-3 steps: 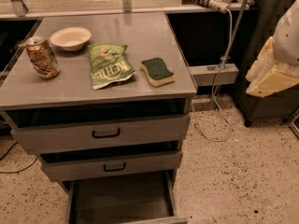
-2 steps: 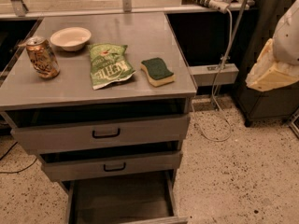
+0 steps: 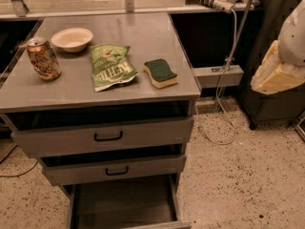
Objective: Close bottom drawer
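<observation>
Only gripper fingers moved, bottom drawer (image 3: 121,202) open, gripper in frame

A lab or workshop: speckled floor (image 3: 248,175), grey metal drawer cabinet (image 3: 143,27), power strip (image 3: 209,0), hand (image 3: 276,75) at right edge.

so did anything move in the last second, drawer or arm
Only the gripper's fingers closed. The bottom drawer stays pulled out, and the arm stays at the right edge, apart from it. The gripper is in view.
</observation>
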